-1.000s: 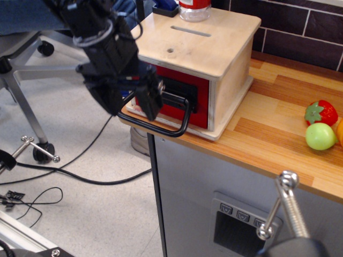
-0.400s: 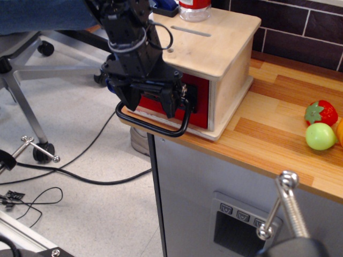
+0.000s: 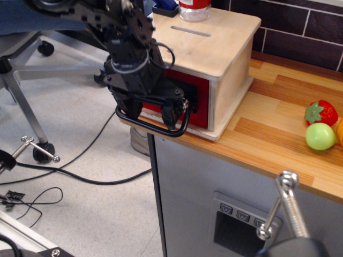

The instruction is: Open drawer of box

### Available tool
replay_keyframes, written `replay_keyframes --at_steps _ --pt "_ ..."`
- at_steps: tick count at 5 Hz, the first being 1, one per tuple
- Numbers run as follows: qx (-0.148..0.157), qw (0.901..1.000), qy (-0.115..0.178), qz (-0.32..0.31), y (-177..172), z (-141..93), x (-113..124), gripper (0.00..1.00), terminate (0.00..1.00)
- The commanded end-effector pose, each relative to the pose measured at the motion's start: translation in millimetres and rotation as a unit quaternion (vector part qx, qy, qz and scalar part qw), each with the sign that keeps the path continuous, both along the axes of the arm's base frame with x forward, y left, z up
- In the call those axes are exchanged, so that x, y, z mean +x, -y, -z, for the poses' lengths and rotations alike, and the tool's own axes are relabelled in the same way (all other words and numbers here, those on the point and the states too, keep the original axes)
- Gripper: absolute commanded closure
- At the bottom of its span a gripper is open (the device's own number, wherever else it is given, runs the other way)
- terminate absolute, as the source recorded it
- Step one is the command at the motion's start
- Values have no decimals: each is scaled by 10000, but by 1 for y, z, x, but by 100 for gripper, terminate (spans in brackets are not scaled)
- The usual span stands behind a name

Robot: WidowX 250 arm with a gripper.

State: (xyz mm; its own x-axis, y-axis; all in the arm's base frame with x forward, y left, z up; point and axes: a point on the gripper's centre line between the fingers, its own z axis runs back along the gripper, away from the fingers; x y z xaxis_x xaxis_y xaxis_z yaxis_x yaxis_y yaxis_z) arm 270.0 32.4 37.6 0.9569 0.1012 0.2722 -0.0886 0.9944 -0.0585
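Hiding drawer (image 3: 197, 101) front, hand (image 3: 153, 111) at handle (image 3: 161, 127); grip unclear.

Light is even, soft and fairly bright, apparently from overhead, so the pale plywood box with rounded corners (image 3: 214, 51) shows its top lighter than its side and casts only a faint shadow onto the striped wooden countertop (image 3: 278, 134). The black robot gripper (image 3: 153, 112) is a dark mass with little inner detail, and the glossy green fruit (image 3: 320, 136) carries a small highlight. The shiny metal bolt (image 3: 284, 206) at the lower right is close to the lens and blurred, while the rest is reasonably sharp.
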Motion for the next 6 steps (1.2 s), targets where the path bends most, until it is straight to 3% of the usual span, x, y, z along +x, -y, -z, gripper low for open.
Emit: replay_keyframes --at_steps 1,4,6 --pt "169 9995 -180 180 5 17 -19 0 0" --pt "258 9918 -964 794 7 32 -104 0 0" --pt "122 9882 -1195 954 14 38 -134 0 0"
